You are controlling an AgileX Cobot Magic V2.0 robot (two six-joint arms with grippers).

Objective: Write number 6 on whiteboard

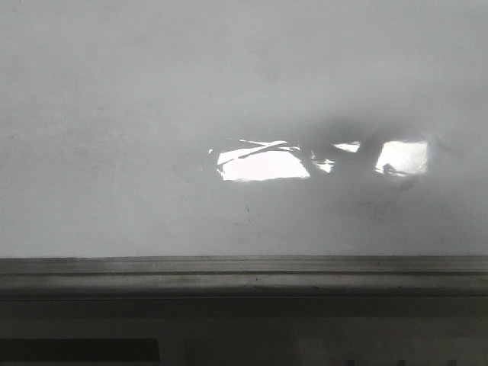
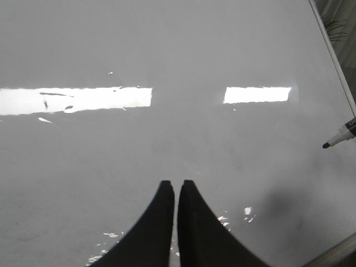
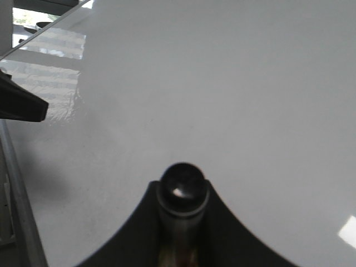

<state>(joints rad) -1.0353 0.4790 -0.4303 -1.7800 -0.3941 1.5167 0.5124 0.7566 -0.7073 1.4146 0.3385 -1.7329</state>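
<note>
The whiteboard (image 1: 229,91) fills the front view, glossy white-grey with bright glare patches; neither gripper shows there. No drawn number 6 shows on it in any view. In the left wrist view my left gripper (image 2: 176,184) is shut and empty over the board (image 2: 167,44). A marker (image 2: 340,137) with a black tip pokes in at the edge of that view, pointing at the board; I cannot tell if it touches. In the right wrist view my right gripper (image 3: 182,189) is shut on the marker (image 3: 182,183), seen end-on over the board (image 3: 233,83).
A grey metal strip (image 1: 244,267) runs along the board's lower edge, with a darker ledge below it. The board's frame edge shows in the left wrist view (image 2: 332,55) and the right wrist view (image 3: 19,189). A black finger of the left gripper (image 3: 22,105) shows in the right wrist view.
</note>
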